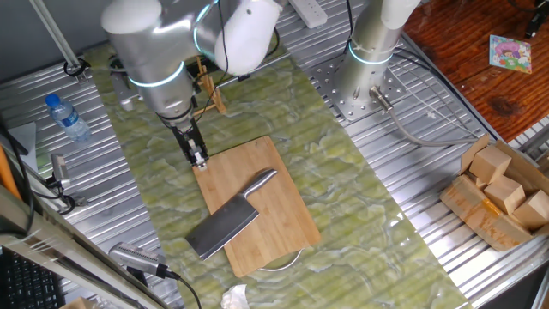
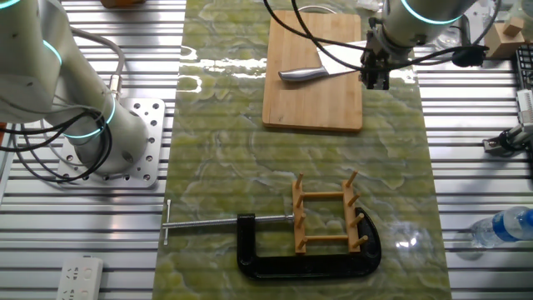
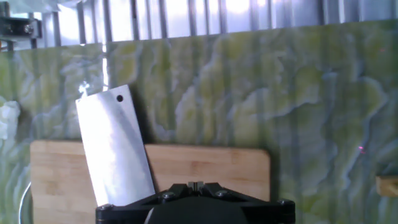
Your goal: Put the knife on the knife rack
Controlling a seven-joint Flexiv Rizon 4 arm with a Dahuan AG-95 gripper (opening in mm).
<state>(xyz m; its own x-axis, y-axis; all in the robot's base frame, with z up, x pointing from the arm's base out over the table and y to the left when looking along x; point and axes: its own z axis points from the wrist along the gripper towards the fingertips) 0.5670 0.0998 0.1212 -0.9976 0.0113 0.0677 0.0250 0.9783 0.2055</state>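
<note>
Progress on the task is judged to be slight: nothing has been lifted, and the all-steel cleaver with its broad grey blade and slim rounded silver handle [image 1: 230, 216] is seen lying flat on the rectangular light bamboo cutting board [image 1: 283, 225]. The two-finger gripper [image 1: 199, 160] is held low over the corner of that board, and the cleaver's handle end lies a short way off to one side of the fingertips, apart from them. Nothing is seen between the fingers. The jaws are judged to be pressed together, though the fingertips are small in the fixed views and are hidden behind the dark body of the hand in the hand view, where only the blade [image 3: 116, 149] with its hanging hole is shown ahead of the tool.

The small light-wood rack of thin upright pegs on a slatted base [image 2: 327, 214] is found well apart from the gripper, at the far end of the green marbled mat [image 2: 225, 150] from the board. It is encircled by a black C-clamp [image 2: 279, 257], by which it appears to be held down. Its pegs stand bare.

Everything is therefore judged to be left: the handle must be reached and pinched, the cleaver raised off the board, carried across the mat and set among the pegs.
</note>
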